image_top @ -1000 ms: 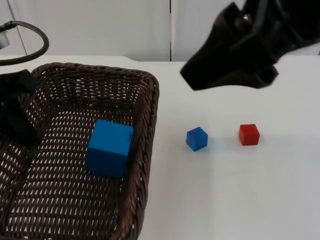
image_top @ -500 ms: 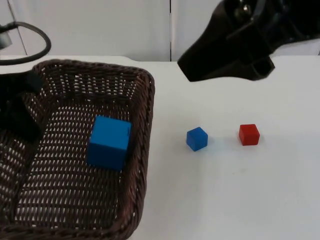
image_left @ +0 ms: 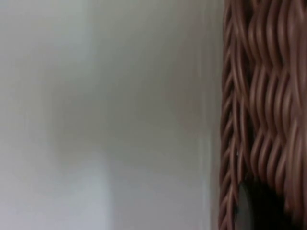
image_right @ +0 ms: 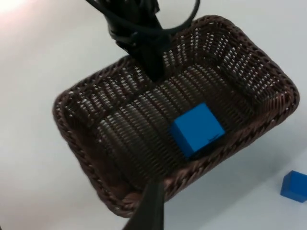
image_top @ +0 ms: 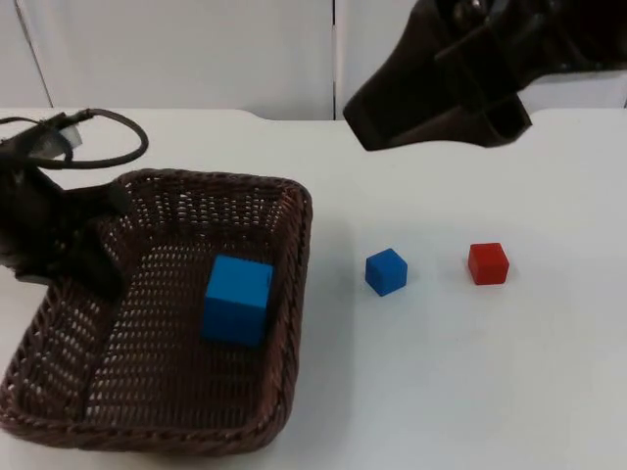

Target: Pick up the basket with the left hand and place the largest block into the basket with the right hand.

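Blocks: three — large blue block (image_top: 237,300) in the basket (image_top: 294,255); small blue block (image_top: 386,271) and red block (image_top: 488,263) on the counter (image_top: 441,372), right of it.
Left gripper (image_top: 93,264): fingers pinching basket's left wall.
Right gripper (image_top: 431,88): far right, above counter; finger state cannot tell.

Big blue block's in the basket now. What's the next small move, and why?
Probably lower the basket and let go. The large blue block already lies inside it, the left claw grips its left rim, and the right claw hangs high, clear of the small blue block and red block.
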